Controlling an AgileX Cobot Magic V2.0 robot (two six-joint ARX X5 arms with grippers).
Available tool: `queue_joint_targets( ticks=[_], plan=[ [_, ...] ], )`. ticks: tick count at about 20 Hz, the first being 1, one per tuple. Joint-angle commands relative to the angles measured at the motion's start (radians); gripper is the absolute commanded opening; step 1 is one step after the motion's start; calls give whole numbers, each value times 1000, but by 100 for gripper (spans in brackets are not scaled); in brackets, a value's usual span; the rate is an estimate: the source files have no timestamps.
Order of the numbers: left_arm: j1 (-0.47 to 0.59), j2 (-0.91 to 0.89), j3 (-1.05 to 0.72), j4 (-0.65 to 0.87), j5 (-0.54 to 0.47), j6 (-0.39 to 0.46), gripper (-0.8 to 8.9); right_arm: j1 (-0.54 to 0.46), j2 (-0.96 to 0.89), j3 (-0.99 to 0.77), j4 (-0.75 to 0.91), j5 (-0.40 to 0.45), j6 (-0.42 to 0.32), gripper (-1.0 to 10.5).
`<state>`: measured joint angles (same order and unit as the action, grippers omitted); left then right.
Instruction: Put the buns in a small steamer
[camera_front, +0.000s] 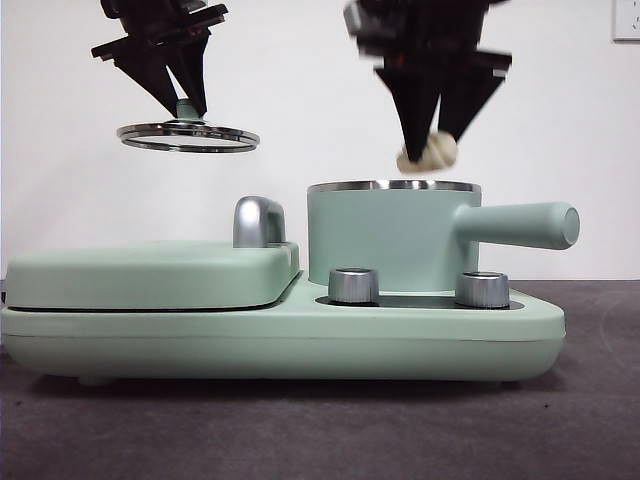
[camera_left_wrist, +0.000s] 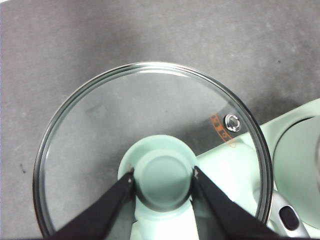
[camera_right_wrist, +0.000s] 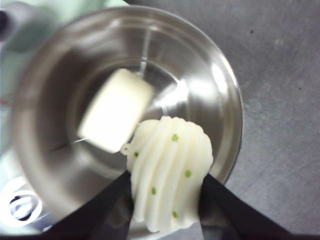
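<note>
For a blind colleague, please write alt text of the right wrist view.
The right gripper holds a white ridged bun with green specks above the open steel-lined steamer. A smooth cream roll already lies inside the steamer.

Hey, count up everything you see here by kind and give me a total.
Pale buns: 2, a smooth cream cylinder-shaped roll in the pot, a white ridged shell-shaped bun in the right hand
Mint-green round steamer pots: 1
Round glass lids: 1, in the left hand
Total: 4
</note>
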<state>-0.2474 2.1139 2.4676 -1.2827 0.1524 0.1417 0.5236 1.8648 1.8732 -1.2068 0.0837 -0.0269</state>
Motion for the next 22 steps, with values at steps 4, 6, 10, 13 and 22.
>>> queue_joint_targets(
  ticks=[4,6,10,13,22],
  plan=[
    [-8,-8,47,24,2,-4,87,3,92,24,-16,21,-29,168],
    [-8,-8,47,23,2,-4,87,5,109,24,-16,21,-29,168],
    [-8,-8,47,24,2,-3,87,11,136,24,-6,6,-29,169],
    [-8,-8,47,24,2,-3,87,11,144,24,-1,-31,-28,169],
    [-8,-8,47,23,2,-3,87,3,156,24,8,-84,-24,255]
  ],
)
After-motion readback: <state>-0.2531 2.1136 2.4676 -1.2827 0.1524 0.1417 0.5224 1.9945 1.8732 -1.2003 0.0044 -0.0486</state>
